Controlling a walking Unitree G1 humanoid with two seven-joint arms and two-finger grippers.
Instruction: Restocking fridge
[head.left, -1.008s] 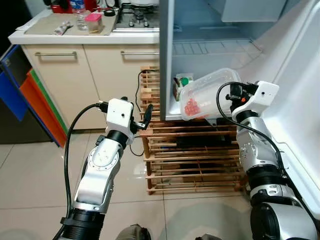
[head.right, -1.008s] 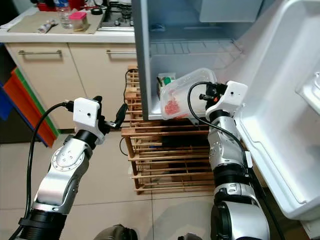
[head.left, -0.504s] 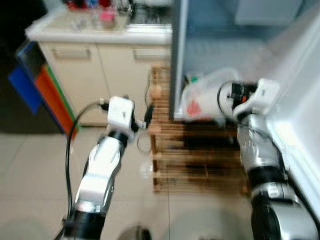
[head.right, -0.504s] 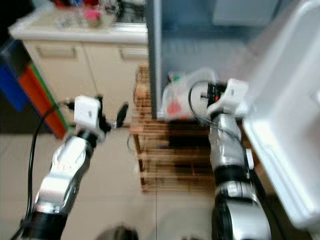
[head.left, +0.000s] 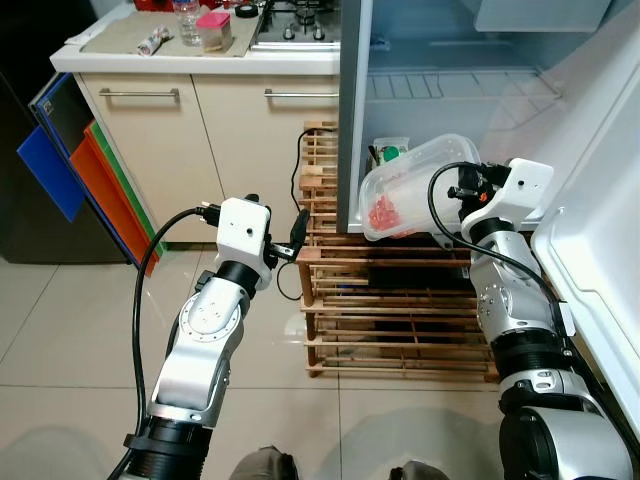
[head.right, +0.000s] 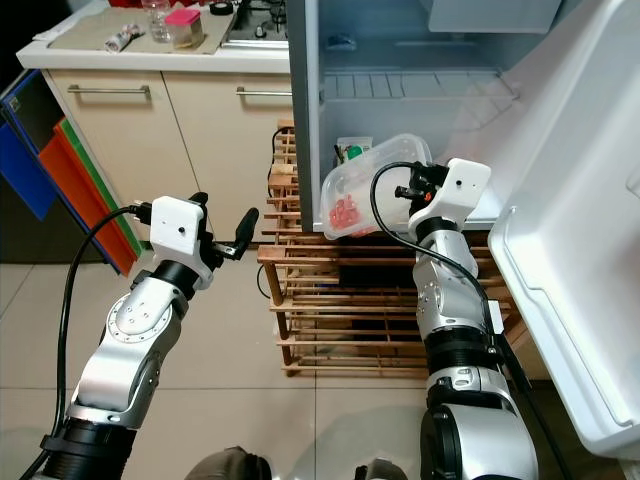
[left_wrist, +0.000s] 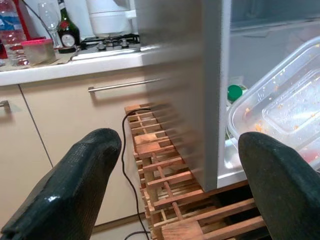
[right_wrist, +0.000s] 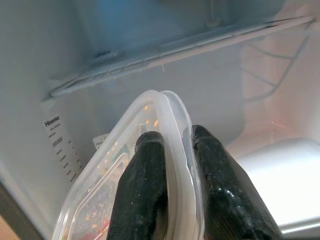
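A clear plastic container with red bits of food inside hangs tilted at the mouth of the open fridge, just above its bottom shelf. My right gripper is shut on the container's rim, one black finger on each side. My left gripper stands open and holds nothing. It is left of the fridge's side wall, in front of the wooden rack. A small item with a green lid sits on the bottom shelf behind the container.
The white fridge door stands open at my right. A wire shelf spans the fridge above the container. The kitchen counter at the left carries a bottle, a pink-lidded tub and a hob. Blue and orange panels lean by the cabinet.
The camera swung and blurred, then settled, and the whole picture has shifted slightly. Both arms keep about the same pose, with the container still in the right gripper.
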